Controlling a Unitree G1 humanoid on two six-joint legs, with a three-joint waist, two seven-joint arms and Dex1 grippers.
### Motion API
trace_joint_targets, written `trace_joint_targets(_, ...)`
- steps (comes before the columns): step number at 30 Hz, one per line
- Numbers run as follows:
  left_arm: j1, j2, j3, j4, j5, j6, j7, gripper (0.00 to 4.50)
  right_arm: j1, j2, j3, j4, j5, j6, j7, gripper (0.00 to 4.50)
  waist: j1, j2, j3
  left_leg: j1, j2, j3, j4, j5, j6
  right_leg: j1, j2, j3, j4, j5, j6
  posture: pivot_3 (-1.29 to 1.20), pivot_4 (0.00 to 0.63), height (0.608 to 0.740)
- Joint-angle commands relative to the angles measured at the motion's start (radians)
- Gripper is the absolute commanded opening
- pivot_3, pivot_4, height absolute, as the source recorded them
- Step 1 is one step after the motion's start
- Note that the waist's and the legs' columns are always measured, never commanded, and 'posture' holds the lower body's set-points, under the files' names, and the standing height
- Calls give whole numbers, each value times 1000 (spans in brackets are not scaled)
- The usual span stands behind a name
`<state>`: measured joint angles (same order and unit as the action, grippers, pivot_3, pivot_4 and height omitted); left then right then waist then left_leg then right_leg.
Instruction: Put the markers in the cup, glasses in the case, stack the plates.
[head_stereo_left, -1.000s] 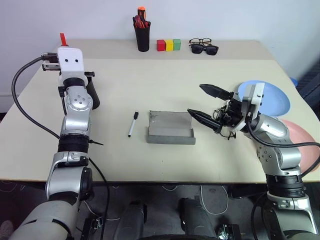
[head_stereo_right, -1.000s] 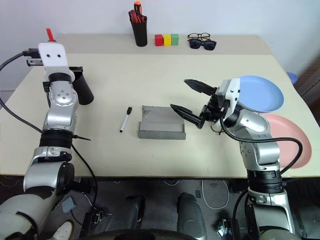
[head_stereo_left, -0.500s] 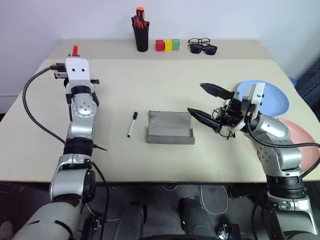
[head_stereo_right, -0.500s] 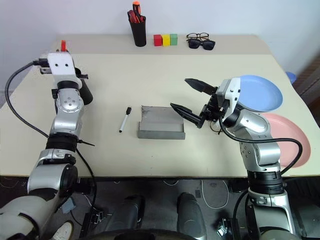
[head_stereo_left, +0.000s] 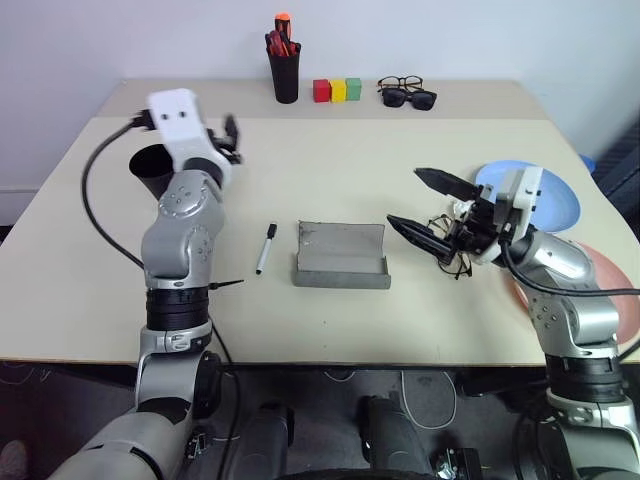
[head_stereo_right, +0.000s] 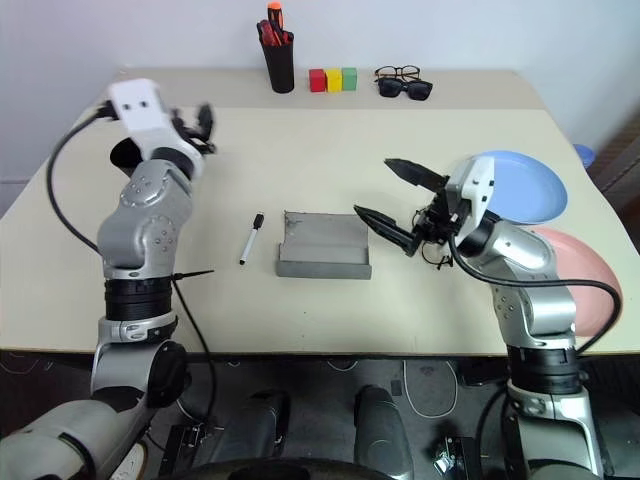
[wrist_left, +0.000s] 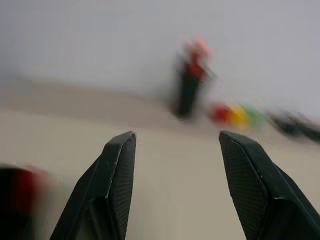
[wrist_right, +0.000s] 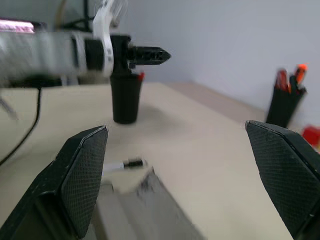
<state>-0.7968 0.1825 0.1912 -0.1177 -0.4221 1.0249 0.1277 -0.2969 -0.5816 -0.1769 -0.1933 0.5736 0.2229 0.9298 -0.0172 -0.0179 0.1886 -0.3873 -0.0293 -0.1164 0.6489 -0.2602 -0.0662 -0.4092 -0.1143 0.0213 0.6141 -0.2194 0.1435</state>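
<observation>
Your cup (head_stereo_left: 152, 172) stands at the table's (head_stereo_left: 330, 320) left side, behind the left arm; something red shows at its rim in the right wrist view. Black-capped marker (head_stereo_left: 264, 248) lies flat just left of the open grey case (head_stereo_left: 341, 256), mid-table. Wire-frame glasses (head_stereo_left: 452, 262) sit on the table under the right gripper (head_stereo_left: 428, 208), right of the case. Blue plate (head_stereo_left: 552, 195) is behind that arm, pink plate (head_stereo_left: 612, 290) beside it at the right edge, not stacked. Right gripper's fingers are spread wide, holding nothing. Left gripper (wrist_left: 175, 165) is raised near the cup, fingers parted, nothing between them.
</observation>
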Motion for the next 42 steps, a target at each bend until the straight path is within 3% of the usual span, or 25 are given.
trace_joint_targets(1,-11,-50,16,-57,-24,393,44,2659,36,-31,-56,-71,28,2,-1,4500,-5,0,0,0,0,0,0,0,0,0,0,0,0,0,0,0,150,740)
trace_joint_targets(6,12,-87,-11,-54,32,587,70,2659,92,-38,-87,-117,31,8,-28,4500,-11,0,1,1,1,0,0,0,0,0,1,0,1,0,0,0,150,740)
trace_joint_targets(13,9,-37,-72,15,58,590,56,2659,140,-34,-100,-163,33,11,-58,4500,3,0,1,1,1,0,0,1,-1,0,1,0,1,0,0,0,150,740)
trace_joint_targets(22,-125,13,-67,167,128,589,10,2659,153,-31,-99,-177,29,3,-84,4500,4,-1,1,0,0,0,0,1,-2,0,1,0,-1,0,0,0,150,740)
trace_joint_targets(37,-269,-13,-95,573,231,390,-68,2659,166,-32,-101,-196,27,1,-109,4500,5,0,1,1,0,0,0,1,-3,1,1,0,-1,-1,2,0,150,740)
trace_joint_targets(40,-292,-9,-89,633,239,365,-80,1847,170,-33,-102,-195,25,-2,-109,4500,6,0,1,2,0,0,0,2,-3,1,1,0,-1,-1,3,0,150,740)
trace_joint_targets(42,-299,-5,-99,657,244,350,-93,916,171,-34,-103,-192,25,-4,-107,4500,5,0,1,2,0,0,0,2,-3,1,1,0,-1,-1,3,0,150,740)
